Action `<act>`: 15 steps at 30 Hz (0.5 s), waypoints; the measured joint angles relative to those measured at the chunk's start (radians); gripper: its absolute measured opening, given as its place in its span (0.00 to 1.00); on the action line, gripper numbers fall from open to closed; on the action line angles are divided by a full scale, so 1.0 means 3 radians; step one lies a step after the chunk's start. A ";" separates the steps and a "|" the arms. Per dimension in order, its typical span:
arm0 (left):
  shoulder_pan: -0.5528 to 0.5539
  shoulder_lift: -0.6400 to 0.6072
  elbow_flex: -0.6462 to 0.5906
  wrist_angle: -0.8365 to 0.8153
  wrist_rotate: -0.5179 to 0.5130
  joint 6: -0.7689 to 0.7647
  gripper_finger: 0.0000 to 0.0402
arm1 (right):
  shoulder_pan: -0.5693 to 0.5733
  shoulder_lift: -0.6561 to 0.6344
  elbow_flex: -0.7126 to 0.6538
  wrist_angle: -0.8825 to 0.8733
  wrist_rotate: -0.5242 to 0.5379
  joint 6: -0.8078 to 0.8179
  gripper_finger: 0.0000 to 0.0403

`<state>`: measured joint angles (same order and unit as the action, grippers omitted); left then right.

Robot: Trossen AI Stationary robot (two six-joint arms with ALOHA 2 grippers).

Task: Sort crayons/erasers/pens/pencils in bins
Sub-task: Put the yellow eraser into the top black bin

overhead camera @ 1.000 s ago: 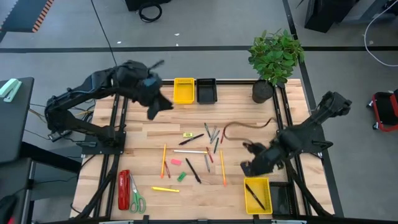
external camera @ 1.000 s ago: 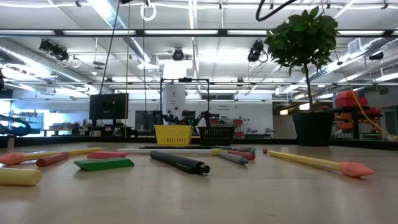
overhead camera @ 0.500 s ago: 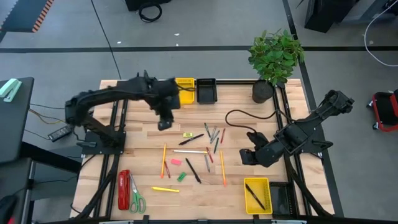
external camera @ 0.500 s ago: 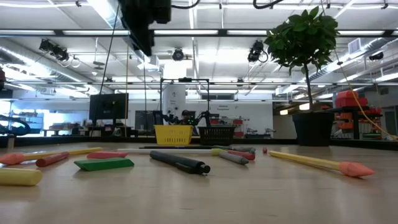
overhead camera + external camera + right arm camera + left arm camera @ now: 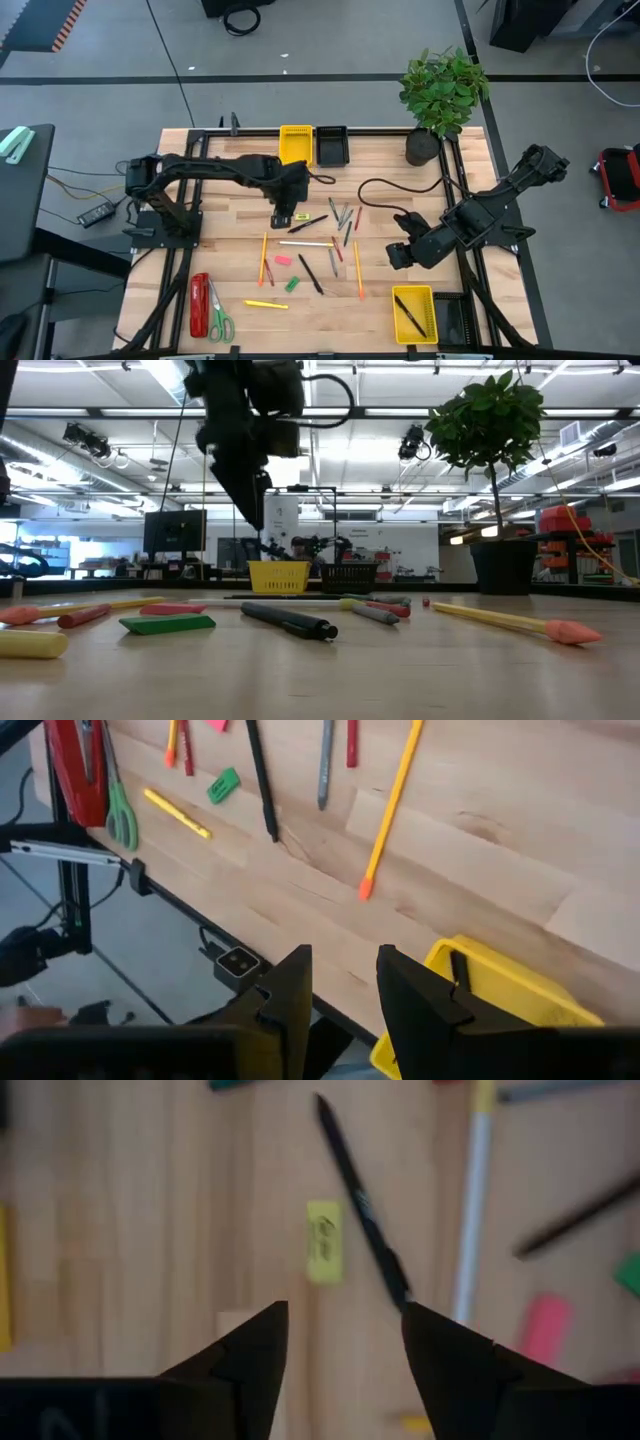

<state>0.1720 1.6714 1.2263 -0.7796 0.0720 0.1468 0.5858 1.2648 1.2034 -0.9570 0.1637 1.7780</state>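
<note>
Wooden tabletop (image 5: 230, 215) carries the scattered items. Yellow eraser (image 5: 323, 1256) lies near centre, touching nothing, with a black pen (image 5: 362, 1213) just beside it at 3 o'clock. Left tool (image 5: 281, 216) hovers above it, fingers released. Descend straight, straddle the eraser's short sides, and keep clear of the pen. Right tool (image 5: 399, 255), also released, waits at 4 o'clock near the yellow bin (image 5: 413, 313).
</note>
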 joint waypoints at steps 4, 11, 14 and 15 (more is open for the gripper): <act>-0.0002 -0.0042 -0.0264 0.0468 0.0011 -0.0131 0.55 | -0.0002 0.0000 0.0001 -0.0022 0.0225 -0.0130 0.30; -0.0051 -0.0042 -0.0629 0.0860 0.0112 -0.0020 0.53 | -0.0003 0.0003 0.0000 -0.0018 0.0590 -0.0176 0.30; -0.0050 -0.0041 -0.0741 0.0999 0.0108 -0.0030 0.53 | -0.0003 0.0003 0.0001 -0.0018 0.0794 -0.0113 0.30; -0.0049 -0.0041 -0.0778 0.1080 0.0099 -0.0025 0.53 | -0.0003 0.0003 0.0001 -0.0017 0.0851 -0.0099 0.30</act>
<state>0.1572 1.6592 0.9930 -0.4555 0.1018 0.1393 0.5850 1.2655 1.2036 -0.9620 0.4189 1.7482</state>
